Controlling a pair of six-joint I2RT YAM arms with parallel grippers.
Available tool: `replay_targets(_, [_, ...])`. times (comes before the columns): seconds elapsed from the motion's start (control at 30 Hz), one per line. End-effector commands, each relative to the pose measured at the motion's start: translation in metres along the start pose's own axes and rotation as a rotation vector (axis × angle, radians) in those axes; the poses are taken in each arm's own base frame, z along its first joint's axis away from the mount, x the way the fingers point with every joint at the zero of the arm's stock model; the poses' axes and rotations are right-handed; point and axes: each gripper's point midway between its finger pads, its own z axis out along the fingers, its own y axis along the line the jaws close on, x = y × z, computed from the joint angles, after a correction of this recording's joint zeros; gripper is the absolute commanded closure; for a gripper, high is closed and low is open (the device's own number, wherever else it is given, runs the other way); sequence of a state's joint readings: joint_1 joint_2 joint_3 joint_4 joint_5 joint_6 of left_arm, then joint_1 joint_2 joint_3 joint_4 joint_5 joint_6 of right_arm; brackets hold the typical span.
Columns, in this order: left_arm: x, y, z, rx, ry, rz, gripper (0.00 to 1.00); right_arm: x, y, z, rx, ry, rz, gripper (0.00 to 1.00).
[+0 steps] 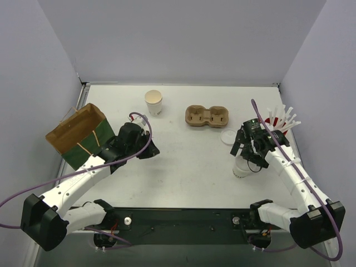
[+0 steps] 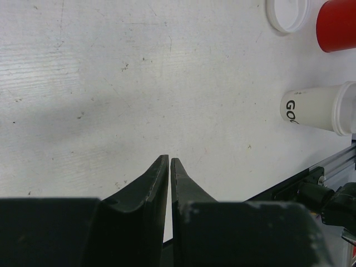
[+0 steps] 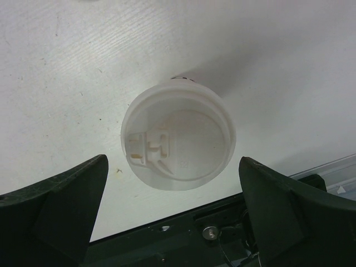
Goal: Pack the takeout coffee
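A takeout coffee [image 3: 178, 139], a small white cup with its lid pressed on, stands upright on the near right part of the desk [image 1: 183, 161]. It sits directly under the right arm's end effector [image 3: 172, 160]. The fingers [image 3: 61, 206] are spread wide, one on each side of the lid, and neither touches it. The cup's long axis runs straight up toward the wrist camera, so that view looks down onto the lid. Whether the fingertips are already level with the rim or hang above it cannot be told.

Across the desk, the left end effector [image 2: 169, 159] is closed to a sliver and holds nothing. It hovers over bare desk, well apart from the cup. The paper bag [image 1: 78, 136] stands open at the far left, beside the left arm.

The right arm is much the nearer of the two, and the cup lies centred in its open span. Any grasp would probably be made from this arm, with the fingers closing across the cup's round side. The bag is a full desk-width away, on the other arm's side.
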State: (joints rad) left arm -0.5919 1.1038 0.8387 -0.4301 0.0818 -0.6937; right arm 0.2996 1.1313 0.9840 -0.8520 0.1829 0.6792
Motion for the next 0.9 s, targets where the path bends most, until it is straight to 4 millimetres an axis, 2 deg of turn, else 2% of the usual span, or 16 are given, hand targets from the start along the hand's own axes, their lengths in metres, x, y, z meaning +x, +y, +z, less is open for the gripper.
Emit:
replay_targets(0.0, [-0.022, -0.018, -0.007, 0.046, -0.048, 0.024, 0.83, -0.006, -0.013, -0.023, 0.008, -0.036, 0.022, 0.02])
replay_targets(0.17, [-0.025, -0.021, -0.007, 0.050, -0.049, 0.030, 0.83, -0.017, -0.009, -0.048, -0.052, -0.087, 0.035, 0.02])
replay_targets(0.3, [-0.031, -0.024, -0.006, 0.048, -0.056, 0.038, 0.83, -0.028, 0.006, -0.061, -0.104, -0.127, 0.019, 0.02])
replay_targets(0.43, [-0.038, -0.032, -0.002, 0.054, -0.053, 0.045, 0.83, -0.058, 0.057, -0.069, -0.188, -0.201, -0.046, 0.07])
replay_targets(0.5, [-0.044, -0.036, -0.003, 0.050, -0.060, 0.056, 0.81, -0.074, 0.088, -0.061, -0.209, -0.181, -0.077, 0.16])
replay_targets(0.53, [-0.045, -0.036, -0.005, 0.044, -0.065, 0.058, 0.73, -0.085, 0.103, -0.059, -0.235, -0.196, -0.097, 0.18])
replay_targets(0.57, [-0.049, -0.038, -0.007, 0.043, -0.074, 0.065, 0.71, -0.088, 0.117, -0.042, -0.221, -0.166, -0.124, 0.23])
replay_targets(0.6, [-0.052, -0.039, -0.009, 0.041, -0.081, 0.069, 0.69, -0.103, 0.129, -0.045, -0.238, -0.193, -0.122, 0.24])
replay_targets(0.63, [-0.055, -0.040, -0.008, 0.040, -0.086, 0.072, 0.64, -0.113, 0.137, -0.039, -0.240, -0.208, -0.133, 0.27])
replay_targets(0.67, [-0.058, -0.041, -0.002, 0.034, -0.083, 0.078, 0.62, -0.119, 0.141, -0.019, -0.212, -0.172, -0.127, 0.32])
replay_targets(0.7, [-0.067, -0.049, -0.001, 0.046, -0.094, 0.086, 0.62, -0.133, 0.148, -0.018, -0.224, -0.178, -0.113, 0.37])
replay_targets(0.73, [-0.073, -0.053, 0.005, 0.048, -0.097, 0.092, 0.62, -0.141, 0.150, -0.011, -0.225, -0.165, -0.101, 0.42])
replay_targets(0.77, [-0.074, -0.052, 0.022, 0.035, -0.080, 0.096, 0.62, -0.144, 0.155, 0.009, -0.200, -0.132, -0.105, 0.52])
replay_targets(0.8, [-0.089, -0.063, 0.025, 0.048, -0.108, 0.100, 0.62, -0.154, 0.151, 0.017, -0.182, -0.137, -0.086, 0.57])
replay_targets(0.83, [-0.095, -0.066, 0.032, 0.044, -0.113, 0.104, 0.62, -0.168, 0.156, 0.016, -0.188, -0.160, -0.075, 0.60])
replay_targets(0.87, [-0.095, -0.062, 0.055, 0.014, -0.093, 0.111, 0.62, -0.170, 0.157, 0.034, -0.161, -0.136, -0.090, 0.69])
